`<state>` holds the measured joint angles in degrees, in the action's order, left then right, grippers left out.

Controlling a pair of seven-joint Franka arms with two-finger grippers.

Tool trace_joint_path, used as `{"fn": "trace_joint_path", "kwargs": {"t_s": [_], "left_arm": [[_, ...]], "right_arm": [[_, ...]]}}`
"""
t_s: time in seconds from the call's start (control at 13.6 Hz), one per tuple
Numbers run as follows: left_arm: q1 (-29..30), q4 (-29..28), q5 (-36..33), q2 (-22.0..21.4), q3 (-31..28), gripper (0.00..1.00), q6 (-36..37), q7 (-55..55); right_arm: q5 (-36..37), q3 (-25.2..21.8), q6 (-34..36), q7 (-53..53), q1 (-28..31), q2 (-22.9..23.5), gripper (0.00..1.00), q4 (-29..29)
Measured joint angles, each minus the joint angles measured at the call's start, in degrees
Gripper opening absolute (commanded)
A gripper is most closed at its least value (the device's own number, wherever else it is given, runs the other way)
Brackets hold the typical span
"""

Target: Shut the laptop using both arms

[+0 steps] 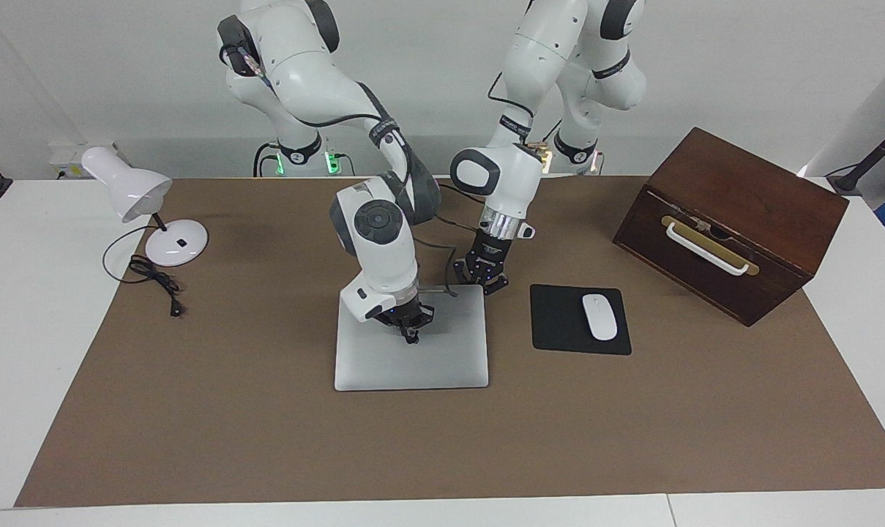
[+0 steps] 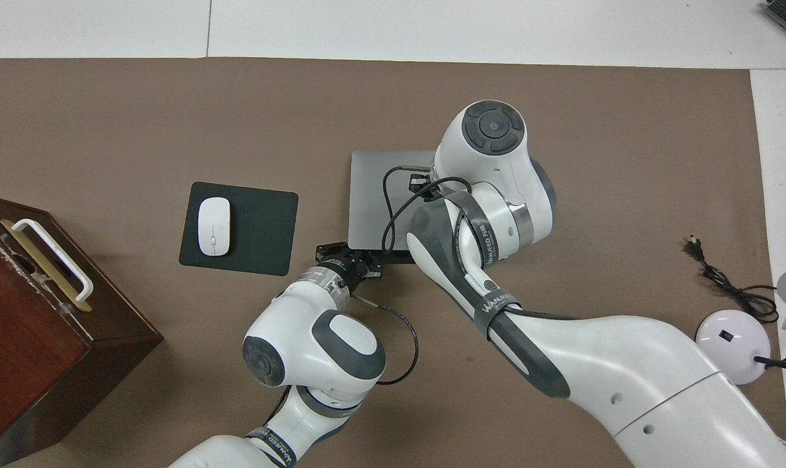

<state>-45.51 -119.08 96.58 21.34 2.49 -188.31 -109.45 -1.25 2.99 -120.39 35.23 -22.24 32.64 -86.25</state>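
Laptop [image 1: 411, 359]: lies flat with its silver lid down on the brown mat [image 1: 266, 439], in the middle of the worktop, beside the black mouse pad [image 1: 559, 322] that carries a white mouse [image 1: 599, 316].
Right gripper [image 1: 411, 336]: reaches from the right arm's base and rests on the lid, on the half nearer the robots; its fingers are pressed together and hold nothing.
Left gripper [image 1: 484, 282]: sits at the laptop's corner nearest the robots, toward the left arm's end; fingers drawn together, holding nothing. Whether it touches the corner cannot be told.
Task stage: judging by the flat lid, the closing looks done or very nearly done.
Doing it well: a light, even press straight down on the lid should seat it fully; sideways push could slide the thin machine across the mat. Lifting straight up afterwards would leave it undisturbed.
Facing view shows: the whole lid and the right gripper's tip meeting it.
Overhead view shows: the right arm's wrist covers much of the lid and hides that gripper, but the left gripper [image 2: 348, 253] is seen lined up with the laptop's near edge.
Other things: a wooden box [image 1: 735, 219] toward the left arm's end; a white desk lamp [image 1: 149, 212] toward the right arm's end.
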Motion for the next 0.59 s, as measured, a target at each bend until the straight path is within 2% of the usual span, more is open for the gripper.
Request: {"fn": "trace_joint_path", "kwargs": {"t_s": [0.59], "left_arm": [[0.00,0.00,0.00,0.00,0.00,0.00,0.00,0.00]], "right_arm": [[0.01,-0.52,-0.14,0.00,0.32,-2.93,0.00,0.08]]}}
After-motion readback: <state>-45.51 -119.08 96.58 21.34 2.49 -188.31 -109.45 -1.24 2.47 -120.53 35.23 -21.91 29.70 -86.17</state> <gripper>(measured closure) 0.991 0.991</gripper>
